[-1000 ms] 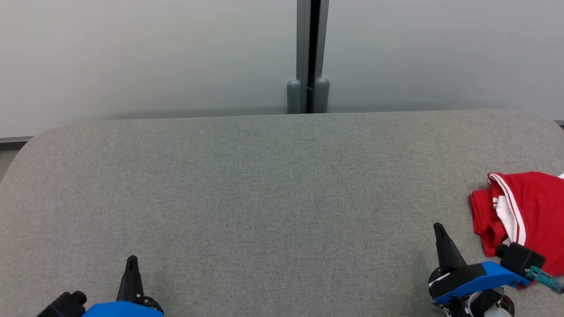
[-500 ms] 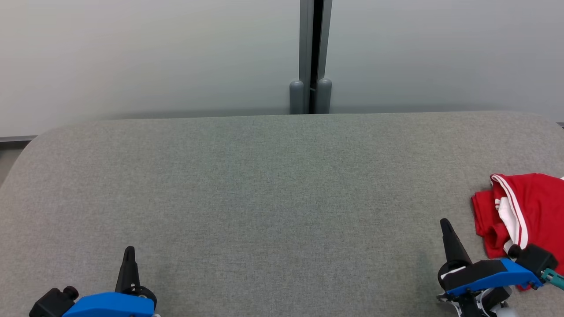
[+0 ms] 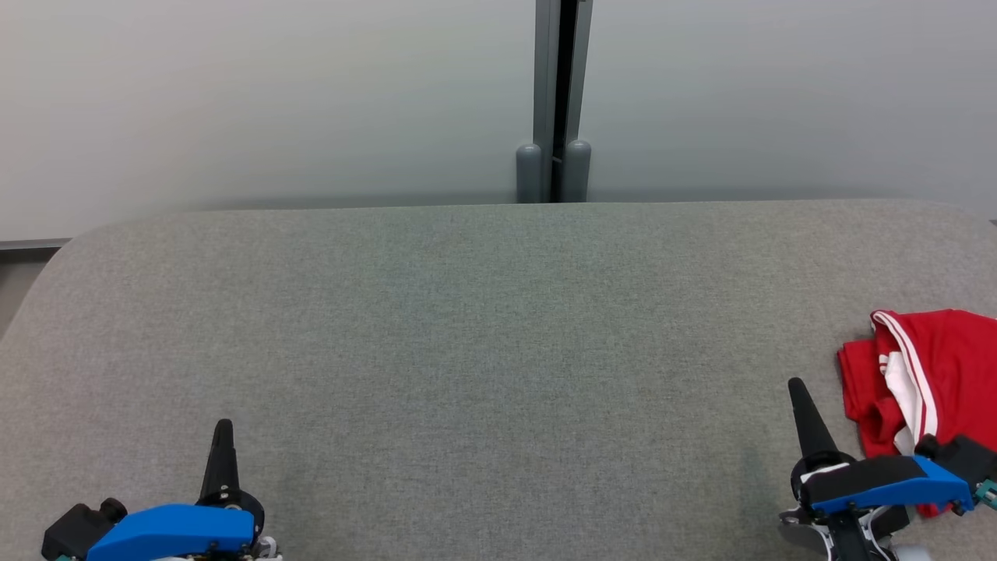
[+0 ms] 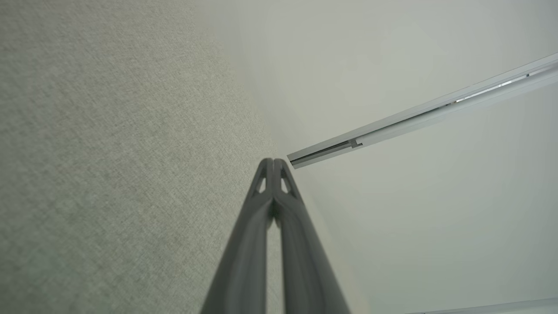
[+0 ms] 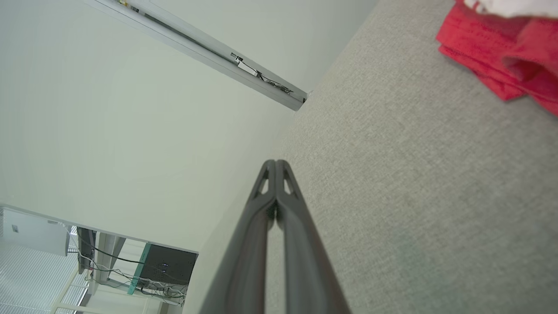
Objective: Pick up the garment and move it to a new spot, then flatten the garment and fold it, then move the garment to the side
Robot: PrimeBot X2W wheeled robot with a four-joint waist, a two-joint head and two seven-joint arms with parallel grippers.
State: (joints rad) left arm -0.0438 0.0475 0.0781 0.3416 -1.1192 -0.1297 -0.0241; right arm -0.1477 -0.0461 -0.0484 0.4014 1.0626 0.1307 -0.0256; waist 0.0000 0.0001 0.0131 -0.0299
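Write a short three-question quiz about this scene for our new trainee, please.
1. True or false: the right gripper is shut on the red-and-white garment.
2. Where on the grey fabric table does the garment lie? A: far left. B: centre. C: far right, beside the right gripper.
3. Fill in: the left gripper has its jaws ____ and holds nothing.

Key: 1 false: it is shut but empty, its fingers clear of the garment. 2 C. 3 shut.
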